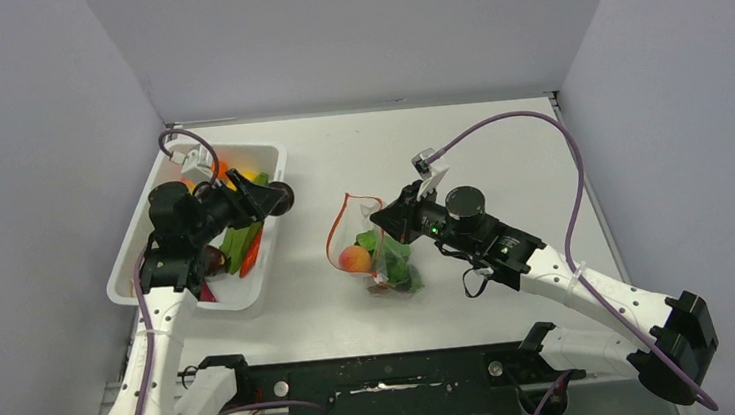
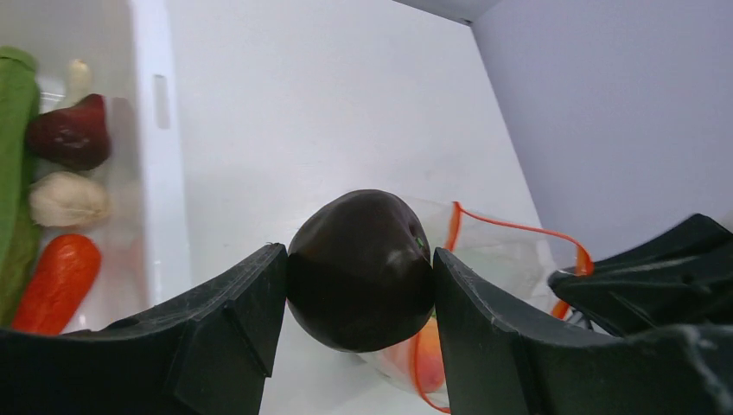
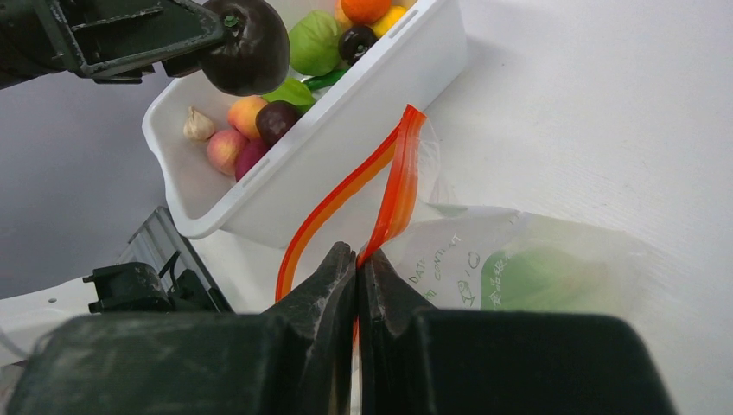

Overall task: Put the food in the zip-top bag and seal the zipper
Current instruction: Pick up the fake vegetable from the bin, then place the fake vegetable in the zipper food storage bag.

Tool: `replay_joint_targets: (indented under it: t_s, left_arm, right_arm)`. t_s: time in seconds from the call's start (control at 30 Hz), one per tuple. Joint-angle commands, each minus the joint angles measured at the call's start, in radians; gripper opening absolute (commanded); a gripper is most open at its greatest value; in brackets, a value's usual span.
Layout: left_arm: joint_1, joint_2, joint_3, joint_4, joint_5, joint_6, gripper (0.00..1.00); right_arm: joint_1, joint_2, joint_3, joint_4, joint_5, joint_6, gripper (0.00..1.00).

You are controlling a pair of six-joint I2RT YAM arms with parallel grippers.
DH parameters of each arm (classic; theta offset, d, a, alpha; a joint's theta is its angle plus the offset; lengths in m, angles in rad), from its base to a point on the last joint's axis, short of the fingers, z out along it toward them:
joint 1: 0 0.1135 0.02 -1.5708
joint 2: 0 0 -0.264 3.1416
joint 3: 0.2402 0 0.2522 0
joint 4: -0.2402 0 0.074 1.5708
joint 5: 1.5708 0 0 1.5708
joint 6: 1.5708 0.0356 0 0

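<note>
2 grippers at work, and each has something in it.

From the overhead camera first. The left gripper (image 1: 275, 197) hangs at the right-hand wall of the white bin (image 1: 251, 296), parted about halfway and clamped on a dark plum (image 1: 284, 197). The zip-top bag (image 1: 389, 271) lies on the table (image 1: 500, 156) off to that gripper's right, apart from the bin, with bare tabletop between. Its long axis runs from the mouth at the far-left end, facing the bin, back to the closed bottom at the near-right. A peach (image 1: 355, 259) and green pieces (image 1: 394, 248) are already inside. The right gripper (image 1: 386, 223) sits at the mouth's right edge.

Over to the left wrist camera. The plum fills the gap between both fingers (image 2: 233, 328). Straight past it is the zipper (image 2: 517, 226), looped open, so the mouth faces the fruit. More food (image 2: 67, 199) waits in the bin at left.

Now the right wrist camera. The jaws are fully closed, pinching 1 side of the red-orange strip and holding it up, which props the mouth open toward the bin. The plum hangs high above the bin's rim.

My read: the left arm is the carrier. The move is a sideways run to its right, along the bag's axis, then a release inside that loop.
</note>
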Motion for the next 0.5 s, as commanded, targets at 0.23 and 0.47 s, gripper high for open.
replay_joint_targets:
  t_s: [0.23, 0.47]
  left_arm:
    - [-0.259, -0.054, -0.022, 0.214, -0.066, -0.155, 0.41]
    - [-0.397, -0.027, -0.062, 0.265, -0.117, -0.155, 0.41]
  right_arm:
    - [0.007, -0.001, 0.042, 0.129, -0.029, 0.008, 0.00]
    - [0.007, -0.002, 0.047, 0.122, -0.026, 0.007, 0.00]
